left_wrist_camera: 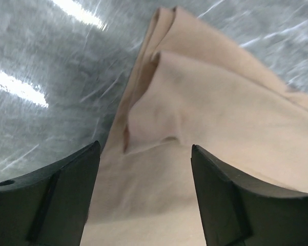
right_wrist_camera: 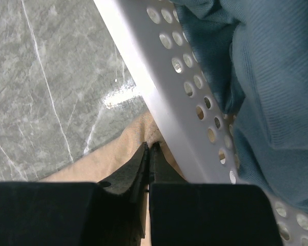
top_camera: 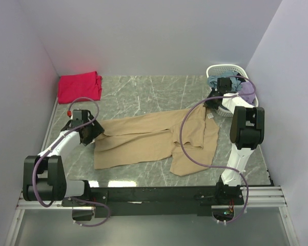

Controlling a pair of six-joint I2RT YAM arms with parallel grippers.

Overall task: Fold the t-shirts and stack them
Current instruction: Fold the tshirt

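In the top view the left end of the tan t-shirt [top_camera: 154,141] is covered by the left gripper [top_camera: 94,134] near the table's [top_camera: 143,87] left edge, and the gripper's fingertips are hidden under its own body. At the far right corner the basket [top_camera: 214,69] is partly masked by the right arm. In the right wrist view the basket and the blue cloth [right_wrist_camera: 266,77] are cut off by the picture's edges — whether tan cloth is pinched in the closed right gripper [right_wrist_camera: 149,147] cannot be told.
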